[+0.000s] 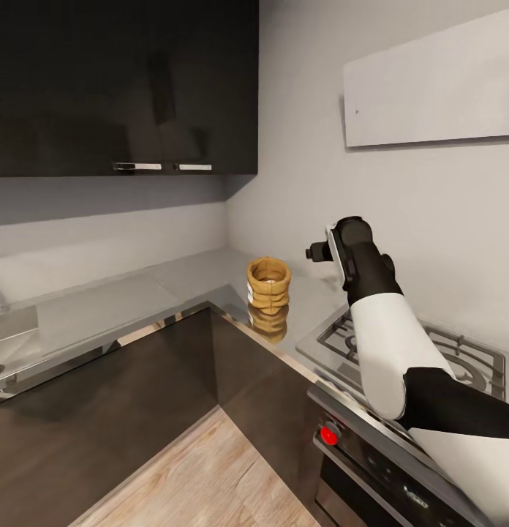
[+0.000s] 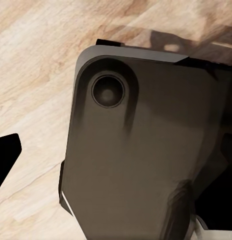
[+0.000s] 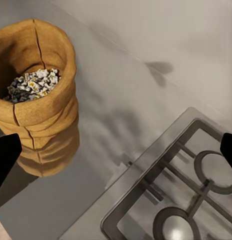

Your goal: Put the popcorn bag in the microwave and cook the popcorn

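Left to right, what we see: the left end effector's cam looks down at wood floor (image 2: 31, 75) w/ the robot's dark base (image 2: 136, 150) beneath. Two dark fingertips poke in at opposite frame edges; that end effector is spread wide.

The popcorn bag (image 1: 268, 285) stands upright on the tabletop (image 1: 101, 315), near the inner corner and just back from the front edge, mouth open, kernels visible inside in the right wrist view (image 3: 33, 82). The gas hob (image 1: 430, 351) lies further right.

The right end effector (image 1: 318, 253) hangs above the tabletop, to the right of the bag and a bit higher, apart from it, nothing held. Both its fingertips (image 3: 6, 155) sit at opposite frame edges in the wrist view, so it's spread wide.

Risks, in our judgement:
- Approach too low or sideways → we knock the bag over, kernels spill.
- Bag is soft paper; hard squeeze crumples it, contents tip.
- Bag pushed toward the edge → could drop to the floor.
- Forearm could clip the hob grates.
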